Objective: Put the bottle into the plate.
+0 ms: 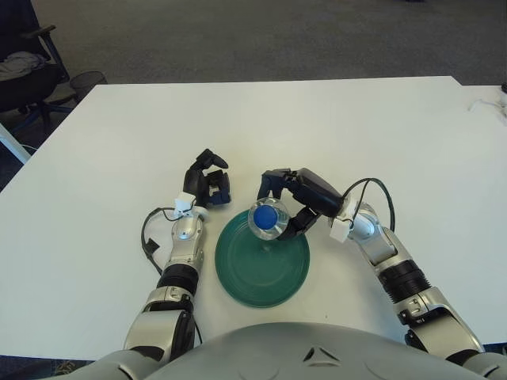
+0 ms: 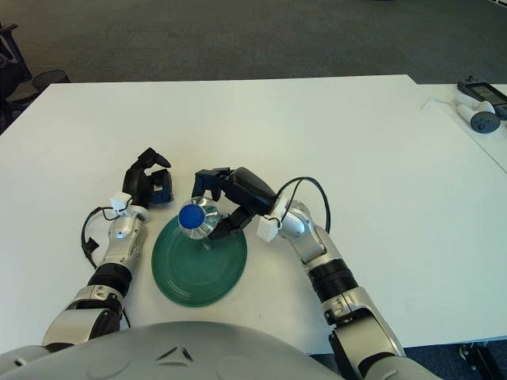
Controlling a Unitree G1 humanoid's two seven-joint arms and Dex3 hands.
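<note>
No text, label, brand, number or sign can be read anywhere in either view. The bottle [image 1: 268, 219] shows only its plain blue cap and clear body, with no legible label. The green plate [image 1: 261, 275] and the white table [image 1: 317, 127] carry no markings that can be made out.
</note>
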